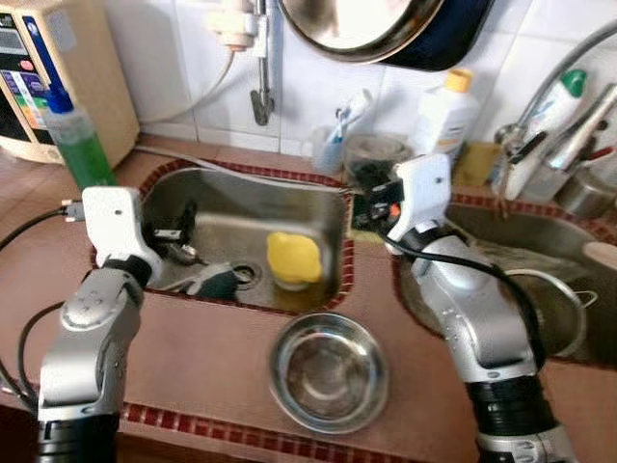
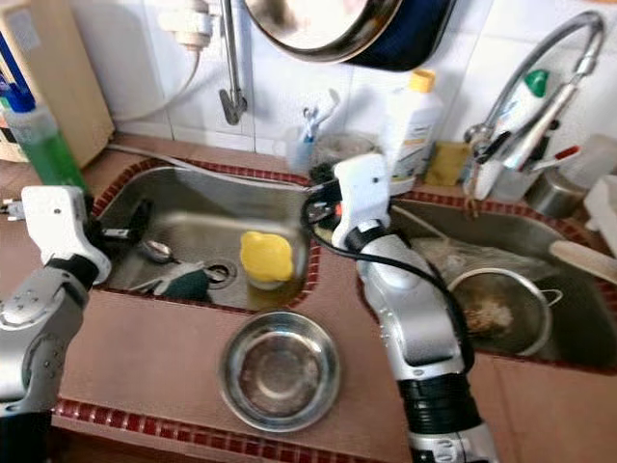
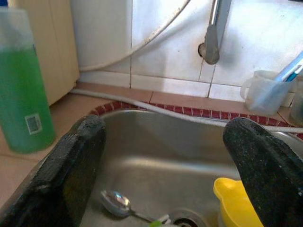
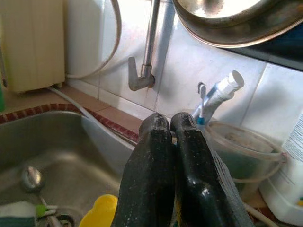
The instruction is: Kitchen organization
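My left gripper (image 1: 180,231) hangs open over the left side of the steel sink (image 1: 289,198), nothing between its fingers (image 3: 75,161). Below it in the basin lie a spoon (image 3: 116,203), a green sponge (image 1: 220,282) and a yellow plastic cup (image 1: 292,258) near the drain. My right gripper (image 4: 164,119) is shut with its fingers pressed together, held above the sink's right rim next to a clear tub (image 4: 241,142). A steel bowl (image 1: 328,371) sits on the brown counter in front of the sink.
A green soap bottle (image 1: 82,145) and a beige appliance (image 1: 58,72) stand at the back left. A toothbrush cup (image 1: 328,145), a white bottle (image 1: 445,116) and a hanging pan (image 1: 357,24) line the tiled wall. The right basin holds a strainer (image 1: 554,309).
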Tool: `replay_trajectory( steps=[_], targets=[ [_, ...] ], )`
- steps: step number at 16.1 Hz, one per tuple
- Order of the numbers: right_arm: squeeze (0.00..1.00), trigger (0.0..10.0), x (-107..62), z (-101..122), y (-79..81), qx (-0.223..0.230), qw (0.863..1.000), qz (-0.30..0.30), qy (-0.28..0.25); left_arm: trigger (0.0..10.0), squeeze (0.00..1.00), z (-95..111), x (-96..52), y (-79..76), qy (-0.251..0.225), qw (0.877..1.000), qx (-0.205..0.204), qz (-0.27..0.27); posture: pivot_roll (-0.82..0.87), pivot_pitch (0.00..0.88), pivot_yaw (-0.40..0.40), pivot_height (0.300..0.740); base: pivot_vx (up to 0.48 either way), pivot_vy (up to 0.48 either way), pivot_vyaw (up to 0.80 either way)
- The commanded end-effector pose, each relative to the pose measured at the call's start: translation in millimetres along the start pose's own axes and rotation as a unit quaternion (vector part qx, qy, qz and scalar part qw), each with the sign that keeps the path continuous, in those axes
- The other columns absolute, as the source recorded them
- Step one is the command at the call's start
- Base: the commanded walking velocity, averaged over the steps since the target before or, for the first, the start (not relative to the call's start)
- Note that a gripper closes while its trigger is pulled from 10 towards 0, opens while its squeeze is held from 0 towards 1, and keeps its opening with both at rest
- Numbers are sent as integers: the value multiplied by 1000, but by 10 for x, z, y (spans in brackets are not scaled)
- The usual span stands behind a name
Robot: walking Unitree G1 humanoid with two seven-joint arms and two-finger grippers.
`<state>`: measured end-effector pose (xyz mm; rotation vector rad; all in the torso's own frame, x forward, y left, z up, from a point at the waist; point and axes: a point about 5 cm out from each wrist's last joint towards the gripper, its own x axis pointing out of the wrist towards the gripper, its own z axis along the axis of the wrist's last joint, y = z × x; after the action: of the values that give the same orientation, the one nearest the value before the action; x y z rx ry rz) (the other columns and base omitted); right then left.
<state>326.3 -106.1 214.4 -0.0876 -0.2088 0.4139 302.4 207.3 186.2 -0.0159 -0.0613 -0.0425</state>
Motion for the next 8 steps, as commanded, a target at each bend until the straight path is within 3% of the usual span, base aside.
replay_trajectory(
  steps=[1, 6, 8],
  targets=[
    [0, 10000, -25, 73, -63, -5, 1000, -11, -16, 10000, 0, 4, 5, -64, 2, 1000, -1, -13, 15, 52, -52, 740, 0, 431, 0],
    [0, 10000, -31, 66, -59, -2, 1000, -11, -15, 10000, 0, 45, 26, -124, -6, 999, 20, -25, 11, 53, -48, 740, 0, 0, 0],
    [0, 10000, -34, 45, -97, 5, 1000, -16, -11, 10000, 0, 110, -1, -246, -20, 996, 55, -66, 13, 55, -49, 740, 0, 0, 0]
  ],
)
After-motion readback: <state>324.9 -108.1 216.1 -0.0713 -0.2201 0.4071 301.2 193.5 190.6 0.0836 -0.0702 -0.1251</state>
